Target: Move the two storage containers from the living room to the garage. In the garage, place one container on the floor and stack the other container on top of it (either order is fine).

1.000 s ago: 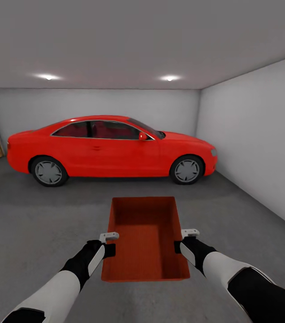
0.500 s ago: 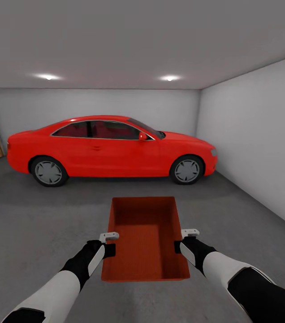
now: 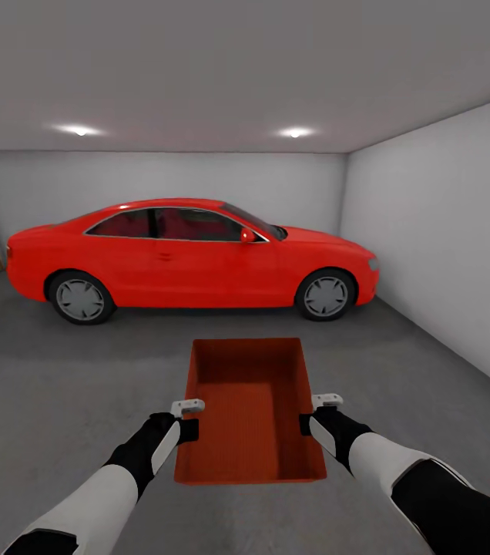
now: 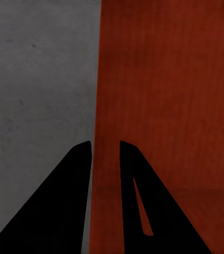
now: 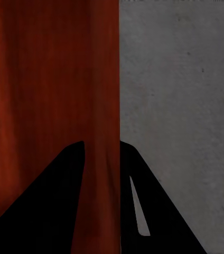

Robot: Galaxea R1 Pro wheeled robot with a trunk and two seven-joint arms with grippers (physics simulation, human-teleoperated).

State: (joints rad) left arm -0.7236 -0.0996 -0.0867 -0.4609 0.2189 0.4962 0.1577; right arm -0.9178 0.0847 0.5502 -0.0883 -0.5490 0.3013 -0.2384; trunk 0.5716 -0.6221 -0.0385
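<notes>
Container [image 3: 250, 412] number one is with us in the garage, carried low over the grey floor [image 3: 60, 385] with the red car [image 3: 191, 254] ahead. Our left gripper [image 4: 105, 151] has its fingers pinching the left wall; our right gripper [image 5: 101, 151] pinches the right wall. We judge it is not set down yet, and the second bin's stacking remains.

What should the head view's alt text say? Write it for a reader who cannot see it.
Two robot arms hold a red-orange open bin by its long side walls, left tool and right tool each clamped on a wall, over a grey concrete floor. A red car is parked beyond, side-on, between pale grey walls.
</notes>
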